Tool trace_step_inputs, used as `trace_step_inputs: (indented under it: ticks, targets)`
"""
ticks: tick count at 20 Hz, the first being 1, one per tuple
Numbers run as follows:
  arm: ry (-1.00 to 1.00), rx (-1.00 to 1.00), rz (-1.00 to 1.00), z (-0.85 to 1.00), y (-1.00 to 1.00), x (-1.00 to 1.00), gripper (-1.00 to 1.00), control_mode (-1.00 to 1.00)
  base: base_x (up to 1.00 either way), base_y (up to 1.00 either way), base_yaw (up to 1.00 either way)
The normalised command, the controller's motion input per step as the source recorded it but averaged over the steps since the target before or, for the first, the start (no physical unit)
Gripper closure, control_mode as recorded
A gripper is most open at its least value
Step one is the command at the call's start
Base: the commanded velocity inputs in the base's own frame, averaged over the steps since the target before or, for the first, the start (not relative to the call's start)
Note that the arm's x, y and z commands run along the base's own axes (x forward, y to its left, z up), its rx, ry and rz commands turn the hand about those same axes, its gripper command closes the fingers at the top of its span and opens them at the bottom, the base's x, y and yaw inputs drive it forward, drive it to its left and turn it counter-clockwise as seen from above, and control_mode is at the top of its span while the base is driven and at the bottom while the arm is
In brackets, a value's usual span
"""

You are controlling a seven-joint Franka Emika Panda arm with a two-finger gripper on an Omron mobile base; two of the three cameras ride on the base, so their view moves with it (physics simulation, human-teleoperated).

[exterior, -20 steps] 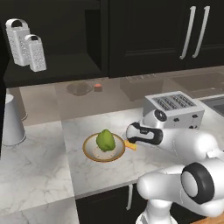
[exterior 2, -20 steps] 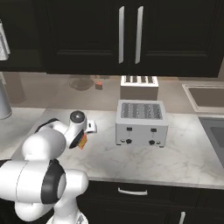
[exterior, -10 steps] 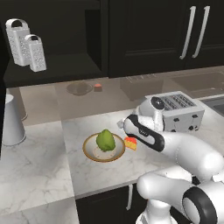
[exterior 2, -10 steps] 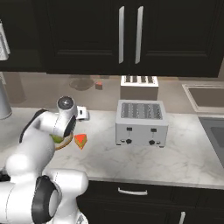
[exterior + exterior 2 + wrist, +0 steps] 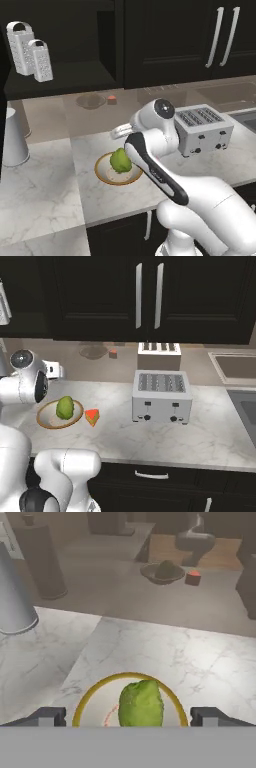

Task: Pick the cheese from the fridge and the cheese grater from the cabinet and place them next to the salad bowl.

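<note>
Beside the salad bowl (image 5: 46,421) the cheese (image 5: 92,417) lies placed; your gripper (image 5: 128,717) is spread, empty; lift clear, then go for the cheese grater (image 5: 41,61).

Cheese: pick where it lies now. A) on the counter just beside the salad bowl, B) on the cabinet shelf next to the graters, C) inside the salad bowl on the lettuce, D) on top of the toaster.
A: in the right base view the cheese rests on the counter just beside the salad bowl, on the toaster's side.
</note>
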Motion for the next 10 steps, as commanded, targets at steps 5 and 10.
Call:
trace_step_inputs:
  ticks: [5,10]
  targets:
    - [-0.09,0.00,0.12,0.90,0.44,-0.75,-1.00,-1.00,0.00,0.00,0.00]
    - [-0.08,0.02,0.20,0.65,-0.02,-0.82,-1.00,-1.00,0.00,0.00,0.00]
